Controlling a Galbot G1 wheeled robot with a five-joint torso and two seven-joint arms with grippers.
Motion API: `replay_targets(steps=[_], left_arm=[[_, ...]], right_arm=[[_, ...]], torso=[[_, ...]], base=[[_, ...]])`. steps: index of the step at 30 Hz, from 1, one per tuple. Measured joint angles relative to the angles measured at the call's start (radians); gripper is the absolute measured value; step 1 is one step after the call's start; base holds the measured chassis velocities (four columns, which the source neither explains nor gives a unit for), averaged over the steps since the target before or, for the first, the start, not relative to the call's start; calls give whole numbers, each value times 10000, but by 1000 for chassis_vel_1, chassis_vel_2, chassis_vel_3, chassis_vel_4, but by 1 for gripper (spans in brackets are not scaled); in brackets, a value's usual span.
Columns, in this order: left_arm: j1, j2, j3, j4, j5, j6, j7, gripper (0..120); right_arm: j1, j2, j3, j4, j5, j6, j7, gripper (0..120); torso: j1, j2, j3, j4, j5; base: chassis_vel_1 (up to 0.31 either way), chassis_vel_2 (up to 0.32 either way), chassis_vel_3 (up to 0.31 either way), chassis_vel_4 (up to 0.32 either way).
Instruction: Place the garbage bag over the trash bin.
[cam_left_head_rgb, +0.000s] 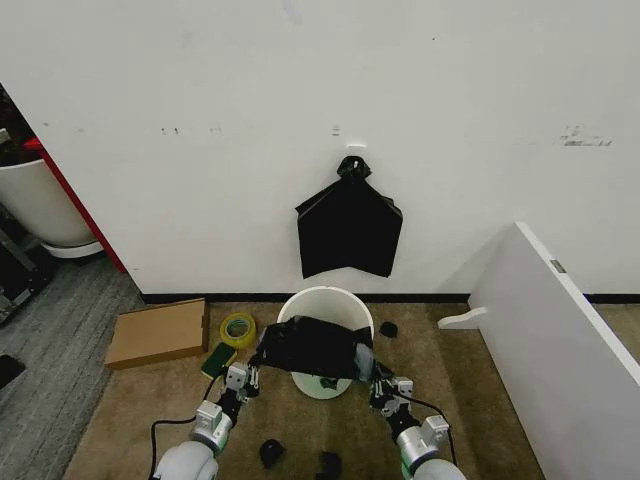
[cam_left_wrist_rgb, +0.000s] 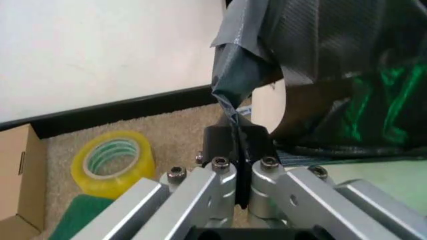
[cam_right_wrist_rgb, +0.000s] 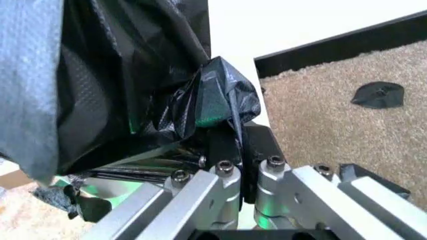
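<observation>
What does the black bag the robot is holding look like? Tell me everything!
The garbage bag is thin, shiny, crinkly black plastic. It hangs stretched between both grippers, spread across the near part of the white bin's mouth. The left gripper is shut on one bunched corner, and the right gripper is shut on the other. The bin's far rim is uncovered. The bag sags in soft folds in the middle.
</observation>
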Motion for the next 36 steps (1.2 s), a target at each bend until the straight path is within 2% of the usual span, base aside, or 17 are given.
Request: replay_targets(steps=[7, 8, 11, 14, 15, 20, 21, 24, 26, 29, 32, 36], left_arm=[[133, 46, -29, -156, -239, -75, 226, 0], [165, 57, -32, -190, -262, -74, 235, 4], [276, 98, -74, -430, -279, 129, 251, 16], [354, 153, -121, -602, -261, 351, 312, 22], [448, 259, -180, -797, -227, 607, 434, 30], [673, 587, -338, -1101, 29, 1014, 947, 43], [765, 715, -386, -1176, 157, 1101, 1212, 50], [911, 923, -456, -1214, 437, 1079, 1971, 63], [928, 964, -468, -1209, 501, 1045, 2175, 66], [828, 1079, -501, -1040, 730, 815, 2985, 79], [656, 1125, -537, -960, 751, 659, 3331, 91], [575, 1208, -578, -967, 761, 506, 3561, 98]], right_arm=[[-329, -157, -29, 459, -408, 192, -201, 0], [-423, -216, -29, 598, -541, 238, -242, 1], [-679, -483, 115, 850, -1080, 337, -404, 15], [-782, -620, 231, 866, -1377, 384, -589, 21], [-904, -780, 383, 861, -1748, 511, -926, 28], [-1106, -1065, 715, 697, -2424, 752, -1992, 43], [-1156, -1139, 901, 560, -2739, 847, -2473, 50], [-1195, -1184, 1171, 319, -3256, 1119, -3109, 63], [-1202, -1185, 1199, 305, -3328, 1158, -3164, 65], [-1226, -1149, 1229, 302, -3551, 1327, -3226, 79], [-1227, -1102, 1253, 379, -3716, 1543, -3394, 91], [-1230, -1122, 1397, 488, -3841, 1755, -3859, 99]], torso=[[-1, 0, -1, 0, 0], [0, 0, 0, 0, -1], [0, 0, -1, 0, 0], [0, 0, -1, 0, 0], [0, 0, -1, 0, -1], [0, 0, -1, 0, 0], [0, 0, -1, 0, 1], [0, 0, -1, 1, 0], [0, 0, -1, 1, 0], [0, 0, -1, 0, 0], [0, 0, -1, -1, 1], [0, 0, -1, 0, -1]], base=[[0, 0, 0, 0], [0, 0, 0, 0], [0, 0, 0, 0], [0, 0, 0, 0], [0, 0, 0, 0], [0, 0, 0, 0], [0, 0, 0, 0], [0, 0, 0, 0], [0, 0, 0, 0], [0, 0, 0, 0], [0, 0, 0, 0], [0, 0, 0, 0]])
